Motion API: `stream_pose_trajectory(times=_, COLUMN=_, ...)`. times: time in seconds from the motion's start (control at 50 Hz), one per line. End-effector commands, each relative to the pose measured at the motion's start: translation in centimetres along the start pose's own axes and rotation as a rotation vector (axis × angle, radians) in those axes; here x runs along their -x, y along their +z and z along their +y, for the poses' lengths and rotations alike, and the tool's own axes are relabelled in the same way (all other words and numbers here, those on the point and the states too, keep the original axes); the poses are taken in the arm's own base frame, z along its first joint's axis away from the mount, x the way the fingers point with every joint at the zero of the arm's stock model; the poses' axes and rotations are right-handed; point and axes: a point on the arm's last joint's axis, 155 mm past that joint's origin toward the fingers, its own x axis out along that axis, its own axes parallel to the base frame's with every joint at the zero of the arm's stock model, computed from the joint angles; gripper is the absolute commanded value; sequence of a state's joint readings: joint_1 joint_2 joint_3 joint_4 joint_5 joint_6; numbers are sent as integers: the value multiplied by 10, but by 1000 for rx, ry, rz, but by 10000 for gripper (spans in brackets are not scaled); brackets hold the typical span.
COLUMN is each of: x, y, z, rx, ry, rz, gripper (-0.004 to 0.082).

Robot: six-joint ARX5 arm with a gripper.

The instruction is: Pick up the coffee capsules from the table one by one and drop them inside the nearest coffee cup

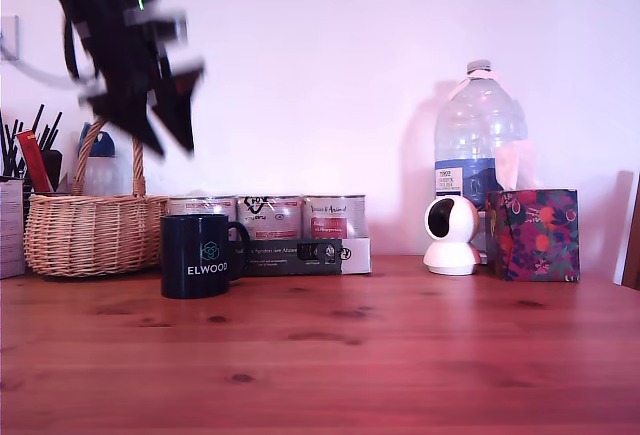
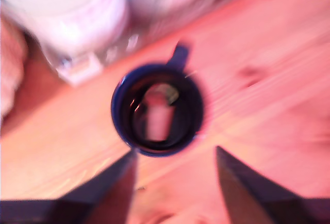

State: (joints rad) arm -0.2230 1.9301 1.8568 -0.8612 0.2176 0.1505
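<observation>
The reddish-brown wooden table (image 1: pixel 400 355) is seen across the lower half of the exterior frame, with no loose capsules made out on it. The dark navy ceramic mug with white "ELWOOD" lettering (image 1: pixel 199 255) is stood at left of centre there, and is centred in the wrist frame (image 2: pixel 158 109). Pale shapes are seen in its bottom, perhaps grey-green coffee capsules (image 2: pixel 157 113), though blur prevents certainty. The black gripper (image 1: pixel 170 135) is blurred in the upper left, well above the mug; its fingers (image 2: pixel 111 183) are about half open and nothing is held. A drop is judged just made; next, another capsule must be located.
</observation>
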Motion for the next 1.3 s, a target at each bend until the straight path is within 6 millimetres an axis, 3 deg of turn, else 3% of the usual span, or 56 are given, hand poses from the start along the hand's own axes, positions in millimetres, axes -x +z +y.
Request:
stream_pose_trajectory(times=0.0, x=18, y=12, z=-1, rx=-10, ry=-4, rz=-47, gripper=-20)
stream_pose_trajectory(times=0.22, x=58, y=23, z=-5, rx=-10, ry=11, rz=-136, gripper=-20)
stream_pose_trajectory(times=0.5, x=84, y=9, z=-4, rx=-4, ry=24, rz=-243, gripper=-20)
stream_pose_trajectory(times=0.94, x=67, y=-79, z=13, rx=86, ry=93, rz=-438, gripper=-19)
stream_pose_trajectory(times=1.28, x=68, y=-158, z=-5, rx=105, ry=100, rz=-533, gripper=-19)
